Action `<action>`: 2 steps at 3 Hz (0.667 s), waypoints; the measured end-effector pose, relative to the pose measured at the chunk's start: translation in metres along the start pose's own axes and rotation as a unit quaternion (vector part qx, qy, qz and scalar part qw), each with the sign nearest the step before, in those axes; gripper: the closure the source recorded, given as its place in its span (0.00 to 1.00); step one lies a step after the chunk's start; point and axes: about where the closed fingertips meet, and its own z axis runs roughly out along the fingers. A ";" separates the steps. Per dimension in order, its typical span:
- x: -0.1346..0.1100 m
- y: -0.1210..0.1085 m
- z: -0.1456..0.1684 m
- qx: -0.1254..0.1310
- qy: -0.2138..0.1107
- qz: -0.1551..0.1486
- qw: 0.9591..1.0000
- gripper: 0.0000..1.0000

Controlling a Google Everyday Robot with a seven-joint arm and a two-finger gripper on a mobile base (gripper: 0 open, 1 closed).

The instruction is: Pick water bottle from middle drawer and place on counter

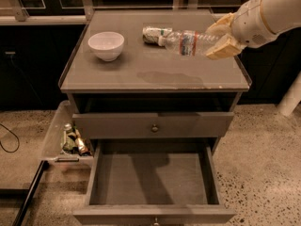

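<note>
My gripper (220, 37) is at the upper right over the counter (108, 74), shut on the base end of the water bottle (189, 43). The clear bottle, with its red-and-blue label band, lies sideways in the air with its cap pointing left. It hangs a little above the counter's right half and casts a shadow on the surface below. The middle drawer (153, 180) is pulled out at the bottom of the camera view and its grey floor is bare.
A white bowl (106, 44) stands on the counter's left. A crumpled can-like item (151, 33) lies at the back middle, just behind the bottle's cap. A closed drawer (154, 125) sits above the open one. A clear tray of tiny bottles (71, 141) hangs at the cabinet's left side.
</note>
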 end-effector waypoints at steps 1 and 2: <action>0.025 -0.035 0.025 -0.005 0.004 0.031 0.999 1.00; 0.053 -0.061 0.053 -0.017 0.007 0.071 0.997 1.00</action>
